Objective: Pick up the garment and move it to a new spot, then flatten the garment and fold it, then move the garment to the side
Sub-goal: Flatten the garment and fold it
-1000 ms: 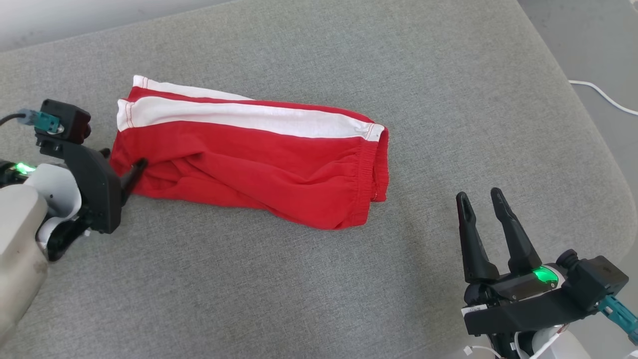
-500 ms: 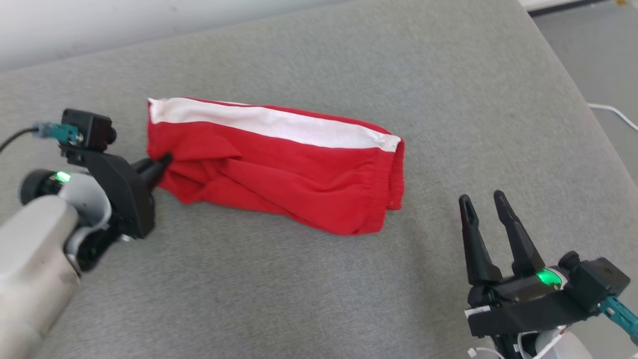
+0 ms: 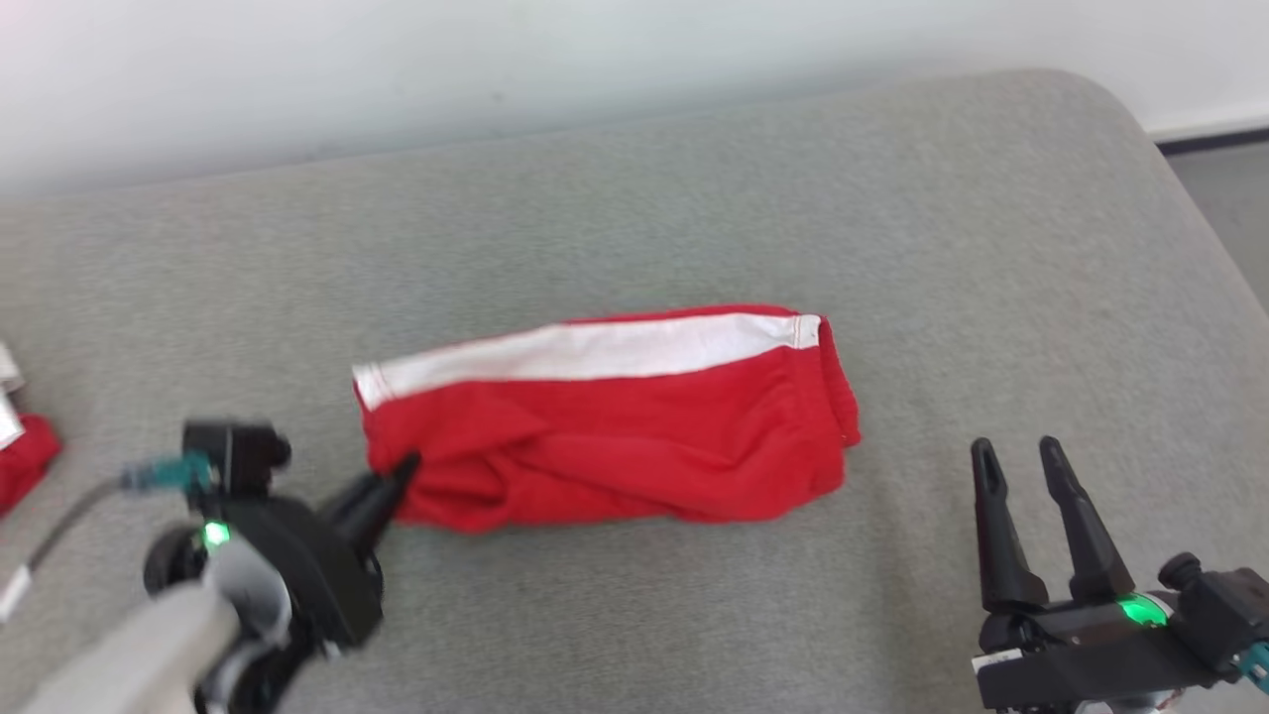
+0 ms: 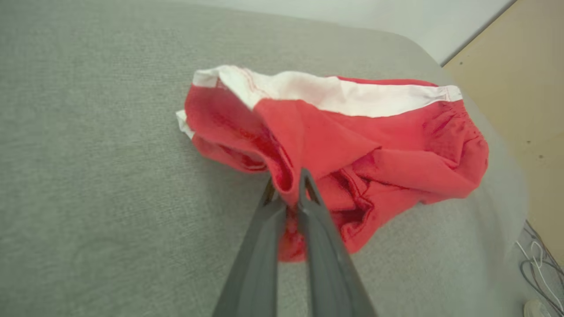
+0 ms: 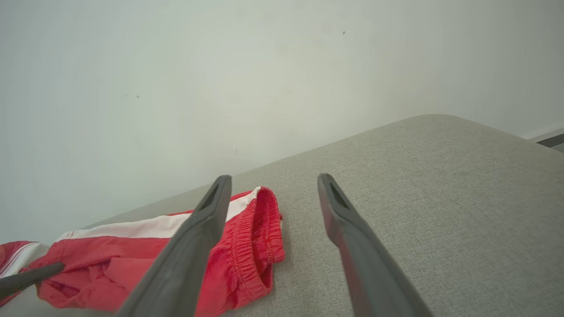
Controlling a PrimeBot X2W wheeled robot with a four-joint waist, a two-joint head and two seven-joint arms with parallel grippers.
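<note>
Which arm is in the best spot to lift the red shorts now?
Left. The left gripper is shut on the bunched leg end of the red shorts, so it could likely just lift. The right gripper stands open, apart from the waistband, holding nothing.

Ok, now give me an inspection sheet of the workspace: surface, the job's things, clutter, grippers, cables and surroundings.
Surface: grey cushion, fabric-covered, rounded far-right corner.
Job's things: red shorts with a white stripe, bunched, lying on the cushion.
Clutter: red-and-white cloth at the left edge of the head view.
Grippers: left gripper shut on the shorts' left end; right gripper open, fingers apart from the shorts.
Cables: grey cable at the left wrist; floor cables beyond the cushion.
Surroundings: pale wall; floor.
</note>
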